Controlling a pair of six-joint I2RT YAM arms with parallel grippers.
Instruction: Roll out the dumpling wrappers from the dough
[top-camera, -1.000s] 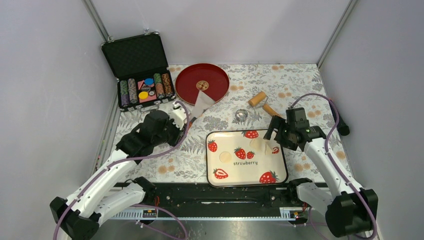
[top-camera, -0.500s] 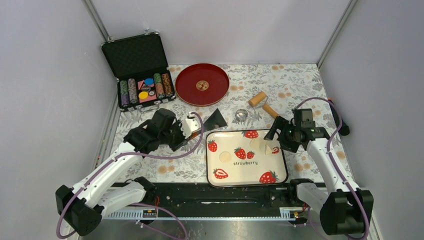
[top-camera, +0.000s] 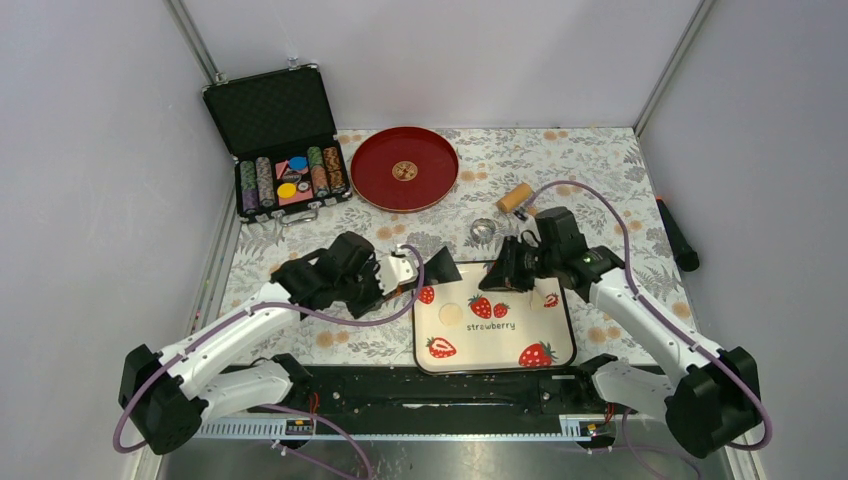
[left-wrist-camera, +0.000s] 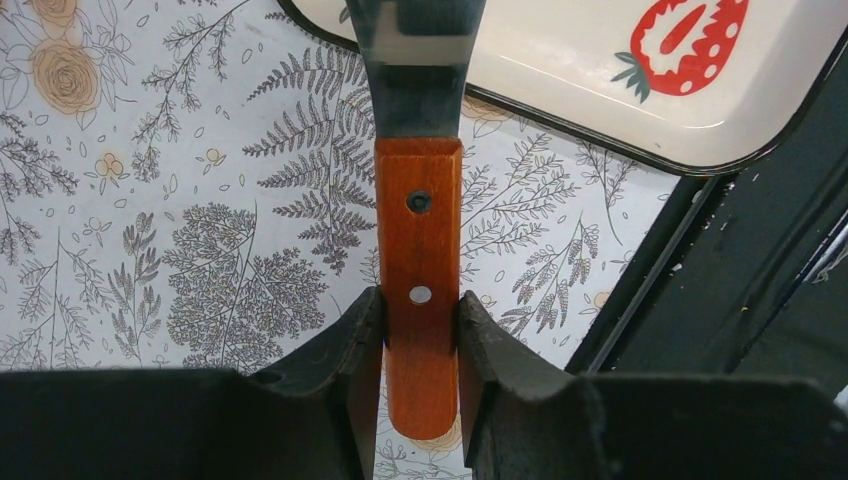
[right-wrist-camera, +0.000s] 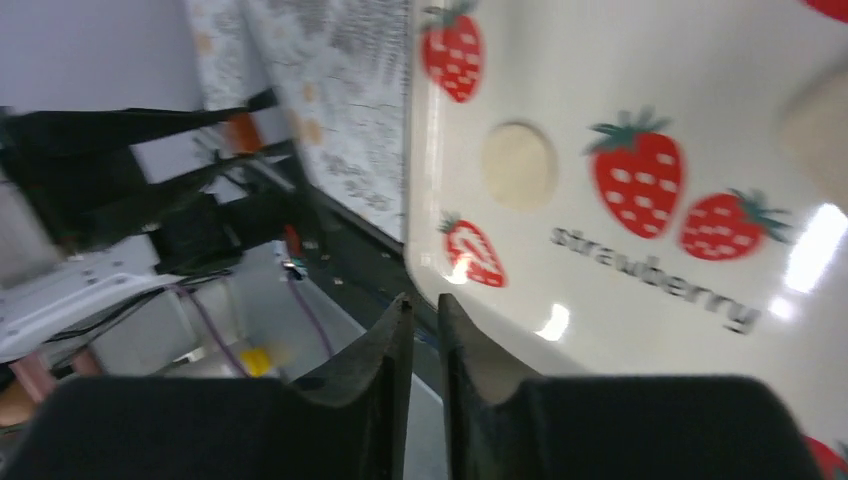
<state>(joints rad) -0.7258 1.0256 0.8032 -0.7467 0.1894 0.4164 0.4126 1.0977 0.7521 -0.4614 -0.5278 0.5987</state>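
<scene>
one cut wrapper (right-wrist-camera: 520, 165) lies flat on the strawberry tray (top-camera: 480, 345), with a lump of dough (right-wrist-camera: 815, 125) farther along it. both look soft, light and easily torn, so sliding under an edge seems wiser than pinching. left gripper (left-wrist-camera: 420, 310) is clamped on the scraper (left-wrist-camera: 419, 200) by its wooden handle; right gripper (right-wrist-camera: 422, 305) hangs over the tray, jaws nearly together, nothing visible between.

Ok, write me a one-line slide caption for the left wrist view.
Left gripper clamps a scraper's wooden handle, its dark blade reaching the rim of the strawberry tray above the floral tablecloth.
</scene>
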